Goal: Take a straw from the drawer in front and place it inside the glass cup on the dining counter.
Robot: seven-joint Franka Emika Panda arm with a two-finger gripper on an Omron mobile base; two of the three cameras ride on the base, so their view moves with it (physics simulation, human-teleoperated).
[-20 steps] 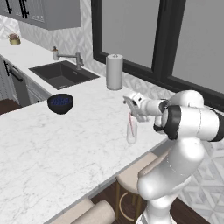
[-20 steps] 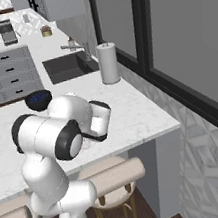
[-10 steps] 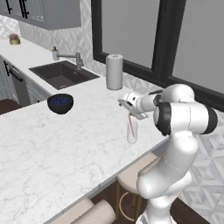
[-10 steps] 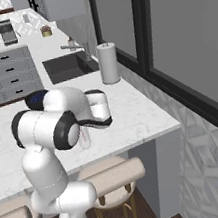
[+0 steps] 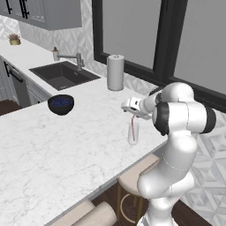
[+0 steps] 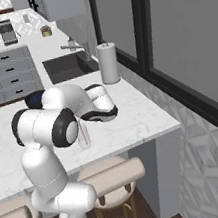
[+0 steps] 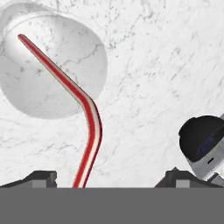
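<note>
Hand [image 7: 107, 179]: jaws spread wide, gripping nothing, poised directly above the glass cup [image 5: 133, 133].
Straw [image 7: 65, 83]: red, bent, standing inside the glass cup, its upper end rising between the spread fingers.
Glass cup: upright on the white marble surface [image 5: 53, 150], near its stool-side edge.
Dark blue bowl [image 5: 60, 104]: well apart from the cup, toward the sink.

Kitchen background: dark-framed windows [image 5: 167, 39], patterned tile wall [image 6: 212, 164], dark sink [image 5: 64, 75], grey cabinets [image 6: 8, 73], 2 beige stools [image 6: 110, 174].
</note>
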